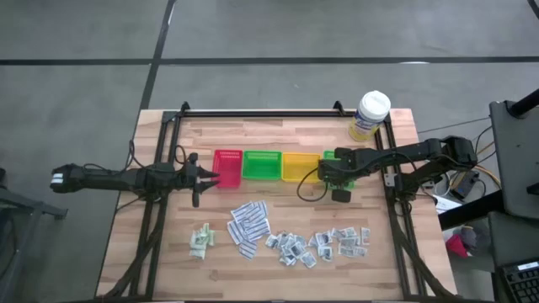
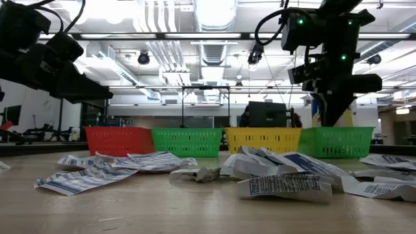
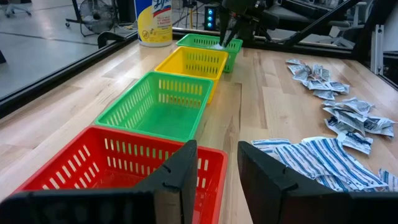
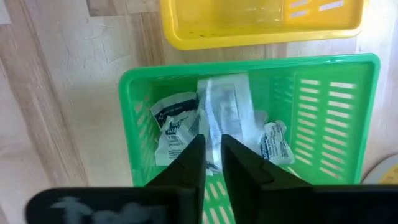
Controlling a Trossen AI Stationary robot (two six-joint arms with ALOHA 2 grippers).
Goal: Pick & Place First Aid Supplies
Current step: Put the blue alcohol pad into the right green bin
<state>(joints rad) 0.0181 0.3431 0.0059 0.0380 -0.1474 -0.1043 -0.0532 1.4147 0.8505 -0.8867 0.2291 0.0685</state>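
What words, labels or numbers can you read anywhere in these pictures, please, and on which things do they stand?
None can be read.
Yellow-labelled tub: blue brand lettering, too blurred.
Striped packets: print too small.
Packets on the table: dark lines of print, illegible.
Packets in the far green tray: blurred print.

Trays run red (image 1: 227, 167), green (image 1: 261, 165), yellow (image 1: 298, 166), then a second green one (image 4: 249, 124) at the far end. Bench (image 1: 286, 269) is pale wood planks on a black frame. The long strip packets (image 1: 249, 225) are white with blue stripes and print, the little square packets (image 1: 337, 241) grey-white with dark lettering. Tub (image 1: 370, 115): white lid, yellow label.
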